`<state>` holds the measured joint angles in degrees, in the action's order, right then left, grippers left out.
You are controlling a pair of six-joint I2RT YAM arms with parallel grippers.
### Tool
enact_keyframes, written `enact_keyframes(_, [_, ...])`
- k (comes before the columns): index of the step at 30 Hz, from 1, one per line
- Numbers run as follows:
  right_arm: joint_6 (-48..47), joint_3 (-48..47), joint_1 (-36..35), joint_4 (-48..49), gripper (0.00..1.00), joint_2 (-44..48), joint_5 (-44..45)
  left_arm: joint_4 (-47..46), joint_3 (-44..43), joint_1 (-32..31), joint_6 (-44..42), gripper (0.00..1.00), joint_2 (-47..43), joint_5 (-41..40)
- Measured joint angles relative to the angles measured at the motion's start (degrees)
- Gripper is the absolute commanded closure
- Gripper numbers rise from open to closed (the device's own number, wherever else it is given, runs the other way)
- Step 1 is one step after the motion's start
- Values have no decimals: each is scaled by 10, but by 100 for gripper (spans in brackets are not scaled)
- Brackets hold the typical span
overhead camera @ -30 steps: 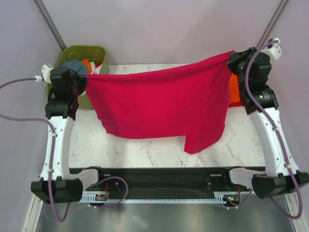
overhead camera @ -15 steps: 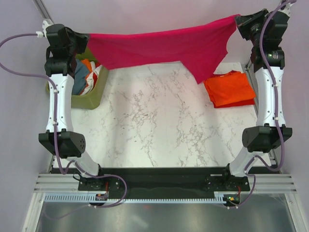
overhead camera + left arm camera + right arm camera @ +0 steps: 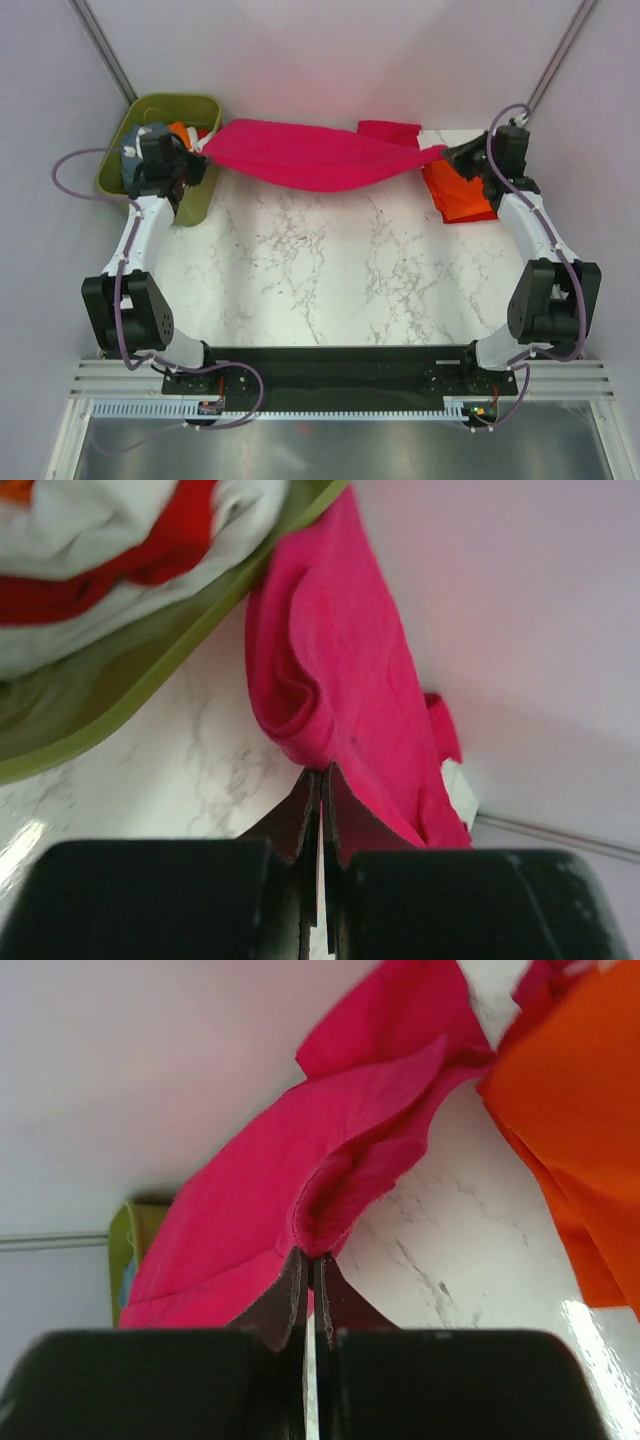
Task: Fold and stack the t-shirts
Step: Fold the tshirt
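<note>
The magenta-pink t-shirt (image 3: 315, 155) hangs stretched between my two grippers low over the far edge of the table. My left gripper (image 3: 200, 158) is shut on its left end, next to the basket; the cloth shows pinched at the tips in the left wrist view (image 3: 330, 680). My right gripper (image 3: 443, 153) is shut on its right end, with the cloth (image 3: 330, 1160) bunched at the tips. An orange t-shirt (image 3: 462, 190) lies folded at the far right, also in the right wrist view (image 3: 580, 1120). No neck label shows.
The olive-green basket (image 3: 130, 110) stands at the far left corner with several red, orange and grey-white clothes (image 3: 110, 550) in it. The marble table (image 3: 330, 260) lies below. Grey walls close in behind and at both sides.
Both arms have swung from holding the shirt high and spread to reaching far back and down. The shirt now hangs as a narrow band low over the table's far edge.
</note>
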<state>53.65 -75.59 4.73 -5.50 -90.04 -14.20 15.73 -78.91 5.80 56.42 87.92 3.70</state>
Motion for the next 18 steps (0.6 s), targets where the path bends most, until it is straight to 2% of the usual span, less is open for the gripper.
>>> enact_keyframes(3, [-1, 93, 0, 20, 100, 20, -7, -36, 115, 0, 1, 98, -29, 13])
enact_keyframes(8, [-15, 210, 0, 43, 100, 64, -10, -91, 252, 0, 1, 98, -81, 25])
enact_keyframes(18, [-47, 396, 0, 65, 100, 169, -1, -126, 425, 0, 1, 98, -252, 7])
